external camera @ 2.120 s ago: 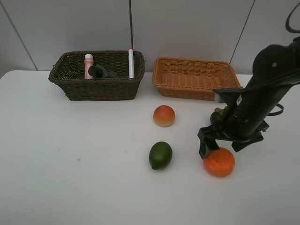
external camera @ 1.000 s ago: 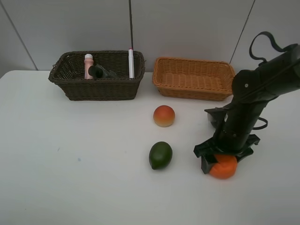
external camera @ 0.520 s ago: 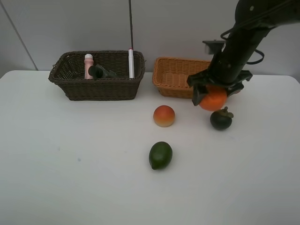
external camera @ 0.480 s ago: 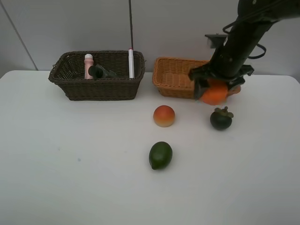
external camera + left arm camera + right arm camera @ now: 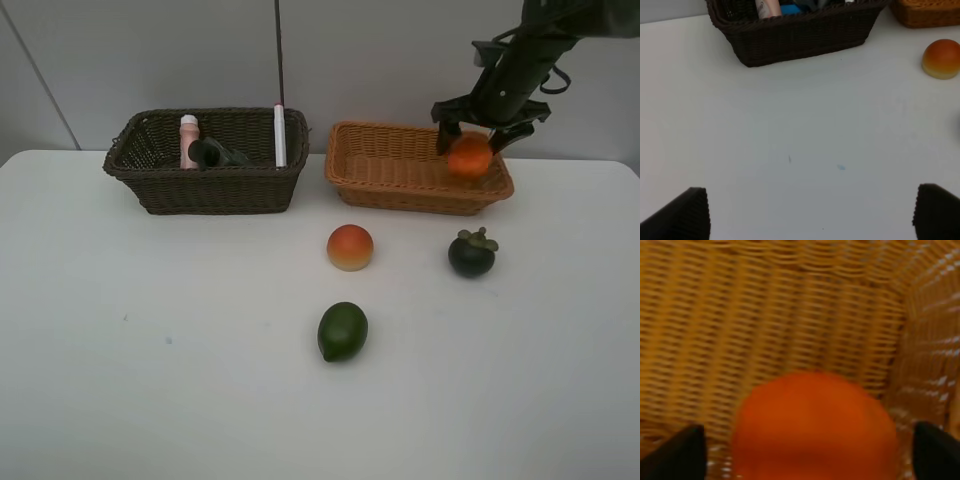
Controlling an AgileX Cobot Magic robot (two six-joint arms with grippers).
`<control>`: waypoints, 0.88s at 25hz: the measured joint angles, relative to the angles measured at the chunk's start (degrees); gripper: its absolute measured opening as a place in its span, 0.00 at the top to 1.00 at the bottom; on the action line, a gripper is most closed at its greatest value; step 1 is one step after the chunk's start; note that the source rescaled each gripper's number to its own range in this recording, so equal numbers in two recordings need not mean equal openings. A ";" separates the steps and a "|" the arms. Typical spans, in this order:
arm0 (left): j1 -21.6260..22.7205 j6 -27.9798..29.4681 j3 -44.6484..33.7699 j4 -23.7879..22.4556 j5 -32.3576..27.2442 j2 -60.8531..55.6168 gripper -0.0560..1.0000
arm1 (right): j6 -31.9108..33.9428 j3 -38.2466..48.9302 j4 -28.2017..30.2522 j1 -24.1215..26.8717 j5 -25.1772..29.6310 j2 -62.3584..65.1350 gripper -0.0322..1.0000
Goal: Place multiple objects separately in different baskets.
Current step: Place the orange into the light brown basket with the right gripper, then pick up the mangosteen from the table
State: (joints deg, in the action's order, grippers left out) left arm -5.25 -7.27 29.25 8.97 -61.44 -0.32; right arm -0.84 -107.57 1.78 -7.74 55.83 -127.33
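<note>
step: orange drop-off | right hand [image 5: 470,139]: spread, not pinching | orange [image 5: 470,158]: directly beneath hand, in light tan wicker basket [image 5: 400,196], right end | mangosteen [image 5: 471,256]: just before basket, same side

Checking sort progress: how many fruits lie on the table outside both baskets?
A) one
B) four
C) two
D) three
D: the red-yellow fruit, green fruit and mangosteen lie on the table; the orange is at the tan basket, not on the table.
</note>
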 joint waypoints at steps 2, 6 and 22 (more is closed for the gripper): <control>0.02 0.00 0.00 0.00 0.00 0.00 0.00 | -0.06 -0.89 1.79 0.08 1.61 -1.03 0.07; 1.53 0.00 0.00 0.00 0.00 0.00 0.00 | -0.01 -1.03 1.25 0.08 3.54 -1.14 0.01; 4.81 0.00 0.00 0.00 0.00 0.00 0.00 | -0.01 15.46 -6.97 0.02 13.84 16.92 0.00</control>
State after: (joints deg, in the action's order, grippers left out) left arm -0.44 -7.27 29.25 8.97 -61.44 -0.32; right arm -0.85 -92.10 -5.19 -7.73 69.66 -110.41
